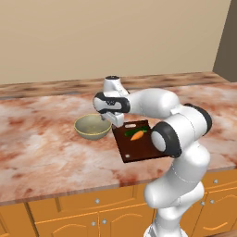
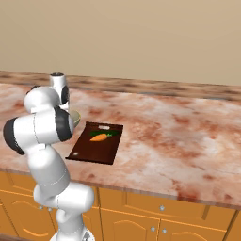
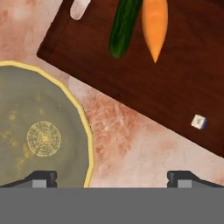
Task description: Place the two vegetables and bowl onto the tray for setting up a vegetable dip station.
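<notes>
The pale beige-green bowl (image 1: 92, 127) (image 3: 39, 131) stands on the counter just left of the dark reddish-brown tray (image 1: 142, 144) (image 2: 94, 149) (image 3: 175, 78). On the tray lie the orange carrot (image 1: 137, 135) (image 2: 99, 137) (image 3: 155, 26) and, beside it, the dark green cucumber (image 1: 131, 132) (image 3: 124, 26). My gripper (image 1: 112, 121) (image 3: 113, 178) hangs open above the bowl's right rim, close to the tray's edge. In the hand view one fingertip (image 3: 41, 177) is over the bowl's inside and the other over the bare counter. Nothing is held. In the right base view my arm hides most of the bowl (image 2: 76, 116).
The marble counter (image 1: 41, 152) stretches wide to both sides, with its front edge above the orange cabinet doors (image 1: 97, 217). A beige wall (image 1: 115, 37) closes the back. The tray's slot handle (image 3: 79, 8) points away from the counter's front edge.
</notes>
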Available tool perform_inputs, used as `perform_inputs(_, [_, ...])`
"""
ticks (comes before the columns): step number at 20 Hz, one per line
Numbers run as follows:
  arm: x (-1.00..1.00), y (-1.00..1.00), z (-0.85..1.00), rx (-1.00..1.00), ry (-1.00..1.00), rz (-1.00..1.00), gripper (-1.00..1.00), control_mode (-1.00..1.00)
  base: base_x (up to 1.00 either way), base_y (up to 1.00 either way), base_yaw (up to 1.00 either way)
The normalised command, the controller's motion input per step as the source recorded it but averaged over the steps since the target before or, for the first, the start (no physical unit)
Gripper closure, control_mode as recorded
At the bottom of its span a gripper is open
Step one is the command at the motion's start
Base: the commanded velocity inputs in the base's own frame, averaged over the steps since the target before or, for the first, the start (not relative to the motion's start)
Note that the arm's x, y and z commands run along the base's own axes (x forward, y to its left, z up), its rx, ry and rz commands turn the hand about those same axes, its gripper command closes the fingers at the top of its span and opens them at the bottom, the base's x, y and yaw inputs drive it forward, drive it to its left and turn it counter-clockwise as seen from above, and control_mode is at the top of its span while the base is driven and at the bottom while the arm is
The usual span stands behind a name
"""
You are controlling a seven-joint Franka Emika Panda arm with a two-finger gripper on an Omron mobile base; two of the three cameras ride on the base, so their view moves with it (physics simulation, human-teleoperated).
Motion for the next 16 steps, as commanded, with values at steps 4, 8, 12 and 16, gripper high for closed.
perform_inputs(4, [0.17, 0.05, -0.21, 0.03, -0.07, 0.06, -1.00, -1.00, 0.00, 0.00, 0.00])
perform_inputs(8, [0.15, 0.01, -0.24, 0.04, -0.04, 0.05, -1.00, -1.00, 0.00, 0.00, 0.00])
perform_inputs(12, [0.11, 0.06, -0.21, 0.04, -0.01, 0.02, -1.00, -1.00, 0.00, 0.00, 0.00])
perform_inputs(16, [0.12, 0.16, -0.15, 0.02, 0.00, 0.00, -1.00, -1.00, 0.00, 0.00, 0.00])
